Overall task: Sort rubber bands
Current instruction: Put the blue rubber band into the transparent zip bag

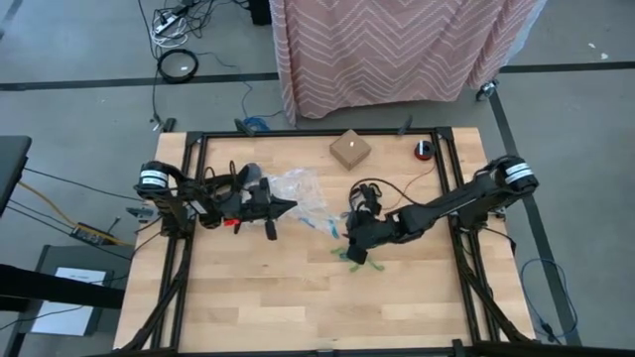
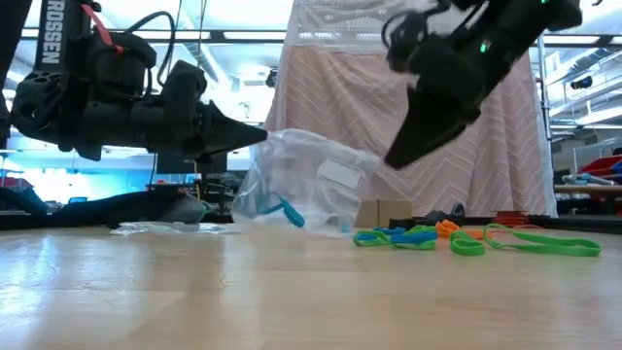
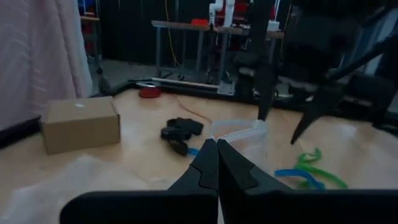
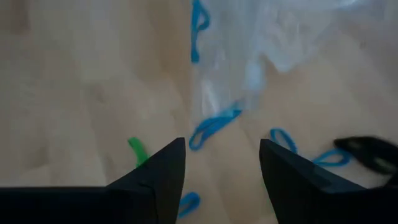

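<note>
Wooden surface (image 1: 298,297) with scattered rubber bands (image 2: 466,239): right tool (image 4: 221,180), spread above them, may snag the clear bag (image 2: 311,185) pinched by the left tool (image 1: 283,208).

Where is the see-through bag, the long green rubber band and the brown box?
clear bag (image 2: 316,190), low view, its crinkled middle.
long green rubber band (image 2: 544,243), low view, its stretched middle.
cardboard box (image 3: 81,122), left wrist view, front face.

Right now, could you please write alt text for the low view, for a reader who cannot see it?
The left gripper, shut, pinches the edge of a clear plastic bag holding a blue rubber band. The right gripper hangs open above loose green, blue and orange rubber bands on the wooden table.
</note>
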